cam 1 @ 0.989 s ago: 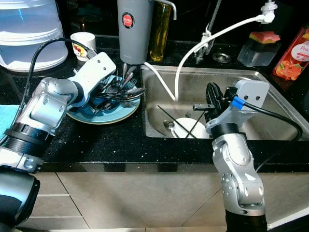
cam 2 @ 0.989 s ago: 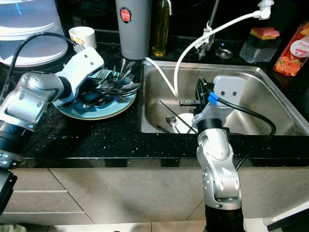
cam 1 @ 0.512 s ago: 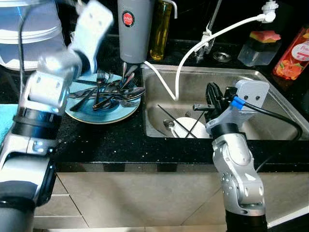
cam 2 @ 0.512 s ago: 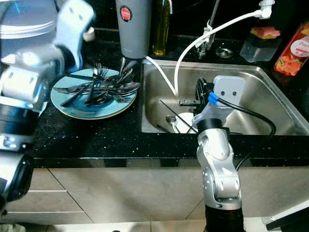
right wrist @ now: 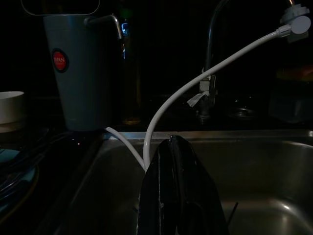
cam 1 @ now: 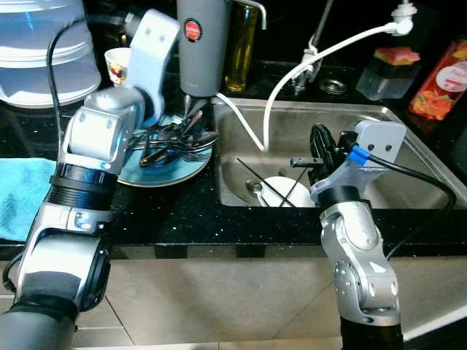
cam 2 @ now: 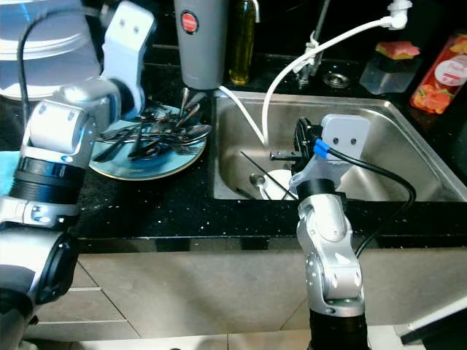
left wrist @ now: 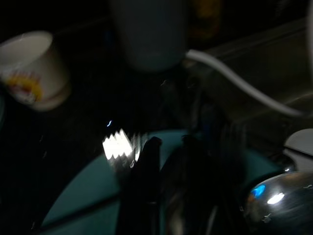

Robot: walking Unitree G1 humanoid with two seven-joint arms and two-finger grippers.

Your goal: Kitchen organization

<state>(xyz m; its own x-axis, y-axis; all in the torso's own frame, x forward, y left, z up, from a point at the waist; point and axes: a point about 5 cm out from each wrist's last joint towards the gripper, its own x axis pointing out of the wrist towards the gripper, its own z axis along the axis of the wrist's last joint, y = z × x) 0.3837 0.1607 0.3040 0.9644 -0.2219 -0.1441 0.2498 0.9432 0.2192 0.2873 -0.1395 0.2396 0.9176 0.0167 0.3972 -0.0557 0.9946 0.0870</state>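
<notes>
A teal plate (cam 1: 164, 175) on the black counter carries a pile of forks and spoons (cam 1: 179, 142). My left gripper (left wrist: 171, 147) is above the pile's back left side, its white wrist (cam 1: 155, 44) tilted above it; the left wrist view is blurred, with bright fork tines (left wrist: 120, 147) beside it. My right gripper (cam 1: 319, 142) hangs shut and empty over the steel sink (cam 1: 408, 182). Below it lies a white plate (cam 1: 281, 191) with dark chopsticks across it. A tall grey container (cam 1: 201, 44) with a red logo stands behind the teal plate.
A white cup (cam 1: 117, 64) and a clear lidded tub (cam 1: 44, 44) stand at the back left, and a teal cloth (cam 1: 18, 197) lies at the left edge. A white hose (cam 1: 292, 73) arcs into the sink. An oil bottle (cam 1: 241, 44), sponge box (cam 1: 390, 69) and red packet (cam 1: 438, 80) line the back.
My left arm has risen off the plate and is now above the cutlery at a steeper angle. The right arm has not moved.
</notes>
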